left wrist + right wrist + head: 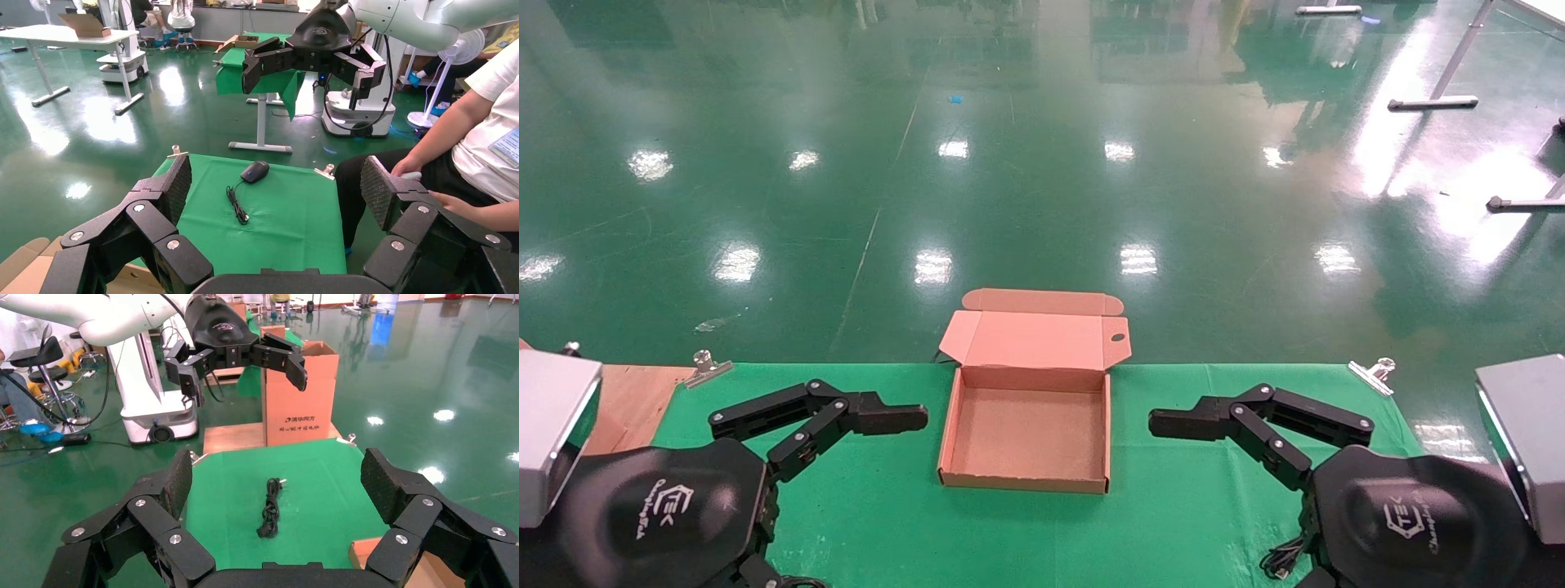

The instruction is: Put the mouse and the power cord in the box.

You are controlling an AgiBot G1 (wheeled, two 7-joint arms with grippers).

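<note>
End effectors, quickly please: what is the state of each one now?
Left end effector: open, holding nothing, beside the box.
Right end effector: open, holding nothing, on the box's other side.

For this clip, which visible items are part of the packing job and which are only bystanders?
Part of the job:
- box, open and empty on the green table
- mouse, on the cloth
- power cord, bundled on the cloth
- left gripper and right gripper, both open, flanking the box

Bystanders:
- metal clips on the table edge
- tall printed carton
- seated person
</note>
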